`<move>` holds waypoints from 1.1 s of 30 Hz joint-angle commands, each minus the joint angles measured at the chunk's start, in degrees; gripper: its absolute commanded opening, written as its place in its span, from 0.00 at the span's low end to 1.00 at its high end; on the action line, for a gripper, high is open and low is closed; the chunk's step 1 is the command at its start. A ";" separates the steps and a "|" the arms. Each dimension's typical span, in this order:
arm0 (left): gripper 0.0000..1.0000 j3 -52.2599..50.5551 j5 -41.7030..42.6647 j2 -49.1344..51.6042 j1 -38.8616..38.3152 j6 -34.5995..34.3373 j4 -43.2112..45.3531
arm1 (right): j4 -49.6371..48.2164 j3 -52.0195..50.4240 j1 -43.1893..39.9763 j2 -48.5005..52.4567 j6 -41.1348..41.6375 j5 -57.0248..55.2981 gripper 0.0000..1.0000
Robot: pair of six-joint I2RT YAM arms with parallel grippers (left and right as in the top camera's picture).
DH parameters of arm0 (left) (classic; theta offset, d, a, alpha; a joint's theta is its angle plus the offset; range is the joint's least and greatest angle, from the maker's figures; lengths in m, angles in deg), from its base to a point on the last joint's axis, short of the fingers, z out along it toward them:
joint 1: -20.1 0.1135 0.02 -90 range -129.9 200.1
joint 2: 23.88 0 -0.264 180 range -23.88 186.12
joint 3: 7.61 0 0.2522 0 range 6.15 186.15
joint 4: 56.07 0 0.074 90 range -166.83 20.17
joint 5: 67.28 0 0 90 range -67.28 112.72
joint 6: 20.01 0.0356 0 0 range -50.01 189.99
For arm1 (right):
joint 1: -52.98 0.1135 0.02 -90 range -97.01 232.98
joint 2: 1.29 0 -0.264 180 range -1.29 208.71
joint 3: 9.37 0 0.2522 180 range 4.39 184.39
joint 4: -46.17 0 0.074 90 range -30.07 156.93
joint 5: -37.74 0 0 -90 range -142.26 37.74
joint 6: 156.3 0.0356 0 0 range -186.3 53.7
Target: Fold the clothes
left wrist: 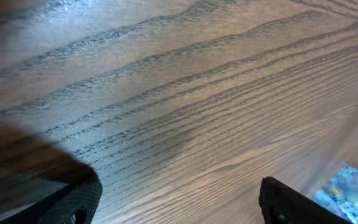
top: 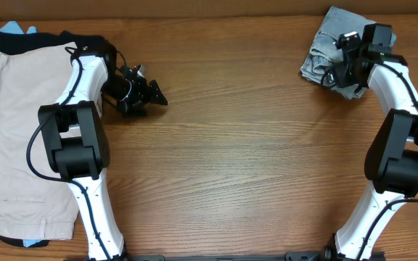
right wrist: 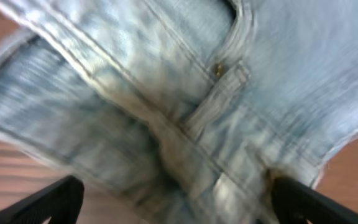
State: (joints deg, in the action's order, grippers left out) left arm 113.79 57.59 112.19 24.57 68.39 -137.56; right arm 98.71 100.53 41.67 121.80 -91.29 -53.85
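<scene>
Denim shorts (right wrist: 185,106) crumpled close ahead of right gripper (right wrist: 174,186), fingers (right wrist: 48,202) parted.

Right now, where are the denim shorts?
In the overhead view the denim shorts lie bunched at the far right of the table, directly under the right hand, far from the beige garment on the left.

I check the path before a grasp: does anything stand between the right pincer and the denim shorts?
Nothing visible does. The right pincer is open close above the denim shorts; its camera shows mostly denim.
</scene>
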 commanded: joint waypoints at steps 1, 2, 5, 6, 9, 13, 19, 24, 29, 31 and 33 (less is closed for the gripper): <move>0.86 -1.62 -5.27 3.30 -0.96 -0.13 1.62 | 5.86 4.07 0.20 -5.09 26.80 2.54 1.00; 0.86 -1.62 -5.27 3.30 -1.01 -0.13 1.64 | 8.66 4.68 0.17 -5.75 29.16 3.74 1.00; 0.86 -1.62 -5.29 3.30 -1.18 -0.11 1.77 | 14.10 5.22 -0.50 -7.89 37.59 8.68 1.00; 0.86 -1.62 -5.29 3.32 -1.20 -0.11 1.77 | 15.39 5.22 -0.81 -8.37 42.03 10.27 1.00; 0.86 -1.62 -5.42 3.32 -1.18 -0.07 1.79 | 20.46 5.14 -1.49 -8.83 60.67 11.08 1.00; 0.86 -1.62 -5.55 3.30 -1.18 0.35 1.77 | 20.96 1.38 -0.76 -8.66 80.78 11.02 1.00; 0.85 -1.62 -7.43 3.30 -1.20 0.33 1.84 | 7.50 -6.60 1.86 -8.41 93.24 6.88 1.00; 0.85 -1.62 -8.76 3.30 -1.18 0.33 1.73 | -4.66 -10.86 3.61 -8.31 94.33 2.56 1.00; 0.86 -1.62 -8.76 3.30 -1.22 0.31 1.64 | -11.78 -11.32 3.41 -8.31 94.25 1.14 1.00; 0.86 -1.62 -9.18 3.32 -1.29 0.31 1.79 | -11.21 -11.34 3.32 -8.22 94.25 1.18 1.00; 0.86 -1.62 -9.57 3.30 -1.33 0.31 1.84 | -9.11 -11.34 3.32 -8.09 94.27 1.16 1.00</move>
State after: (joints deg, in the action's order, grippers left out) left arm 113.79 55.43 111.86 23.81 68.41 -137.40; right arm 87.96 89.45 45.28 114.06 2.06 -51.23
